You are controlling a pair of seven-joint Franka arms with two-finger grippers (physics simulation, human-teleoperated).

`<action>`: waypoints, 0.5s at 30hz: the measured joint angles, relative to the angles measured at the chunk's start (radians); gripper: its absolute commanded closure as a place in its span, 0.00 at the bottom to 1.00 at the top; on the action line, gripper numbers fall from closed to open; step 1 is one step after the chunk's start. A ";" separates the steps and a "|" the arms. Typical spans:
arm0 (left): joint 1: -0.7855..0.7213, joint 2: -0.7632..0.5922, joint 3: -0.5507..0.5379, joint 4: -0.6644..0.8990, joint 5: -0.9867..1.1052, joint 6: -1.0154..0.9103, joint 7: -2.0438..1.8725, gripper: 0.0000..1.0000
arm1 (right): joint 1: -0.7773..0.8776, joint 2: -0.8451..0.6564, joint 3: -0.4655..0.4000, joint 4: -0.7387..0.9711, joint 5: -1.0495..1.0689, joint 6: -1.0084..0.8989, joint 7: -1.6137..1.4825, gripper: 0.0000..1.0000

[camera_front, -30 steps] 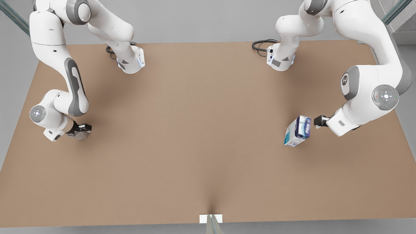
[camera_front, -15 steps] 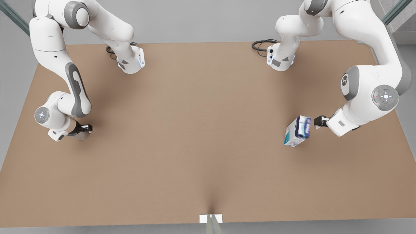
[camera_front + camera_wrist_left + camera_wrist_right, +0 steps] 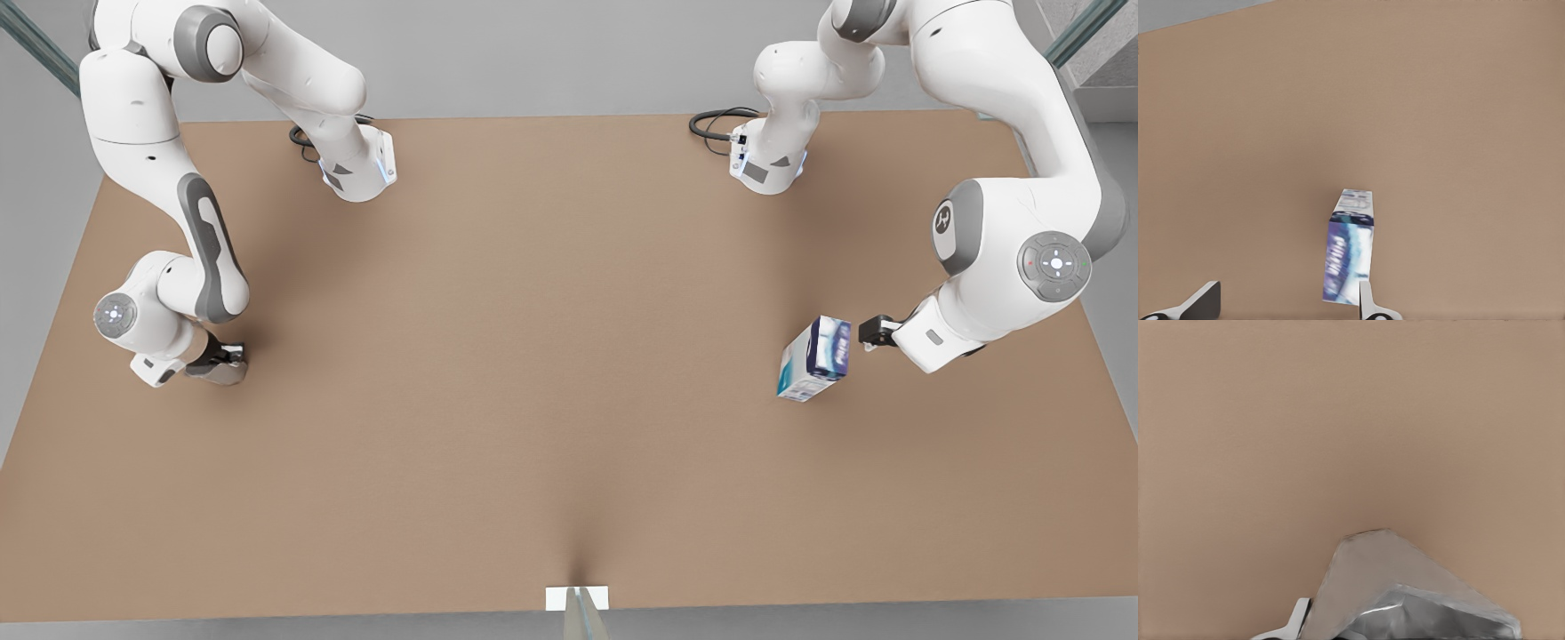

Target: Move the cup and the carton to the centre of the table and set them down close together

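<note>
The carton (image 3: 814, 360) has blue print, unreadable. The left gripper (image 3: 869, 333) sits beside it, jaws apart. The right gripper (image 3: 222, 358) clamps the cup (image 3: 1405, 600) on the tabletop (image 3: 533, 356).

The cup (image 3: 218, 371) sits mostly hidden beneath the right end effector (image 3: 224, 360); the carton's (image 3: 1350, 257) print is blurred, possibly lettering.

A simulated robot lab; bare brown table (image 3: 533, 356), plain grey floor (image 3: 533, 71), two bolted-down white arms
</note>
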 measured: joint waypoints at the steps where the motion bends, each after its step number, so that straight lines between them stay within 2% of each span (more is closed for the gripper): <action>1: 0.000 -0.001 0.000 0.000 0.000 0.000 0.000 0.00 | 0.002 0.000 0.000 0.000 -0.002 -0.004 0.001 0.79; 6: 0.000 -0.002 0.000 0.001 0.000 0.000 -0.002 0.00 | 0.031 -0.015 0.010 0.016 0.002 -0.074 0.031 0.79; 15: -0.002 -0.008 0.000 0.002 -0.001 0.000 -0.014 0.00 | 0.224 -0.047 0.011 0.049 0.001 -0.062 0.114 0.79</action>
